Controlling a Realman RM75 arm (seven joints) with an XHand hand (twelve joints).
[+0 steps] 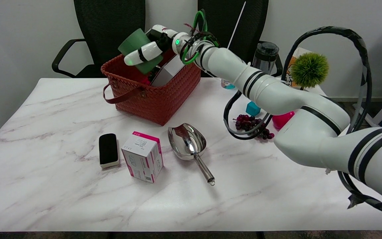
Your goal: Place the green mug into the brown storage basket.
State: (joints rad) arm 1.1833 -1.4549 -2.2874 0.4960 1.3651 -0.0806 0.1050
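While the right hand (pixel 151 49) grips the dark green plastic mug (pixel 138 48), white fingers wrapped across its side, the mug hangs tilted in the air above the far-left part of the brown woven storage basket (pixel 154 96), not yet inside. Only one view, the head view, so depth is a guess.

Basket sits on the white marble-pattern surface (pixel 61 199) w/ a loop handle at its near-left corner. It already holds a grey-white box (pixel 169 71), leaning, plus something pink under it, too hidden to name. Free room looks to be mostly on the left where the mug hovers.

Risks, as I judge them:
- Mug could land on the leaning box or the rim and tip out, b/c it is tilted and close to the far-left edge.
- Letting go from this height could make it bounce or roll over the wall.
- Arm cables near the wrist could snag the basket rim on the way down.

Near side of the surface: black-and-white eraser block (pixel 108 150), pink-white carton (pixel 143 161), shiny metal scoop (pixel 188 143); scoop right by the basket's near corner, no obstruction.
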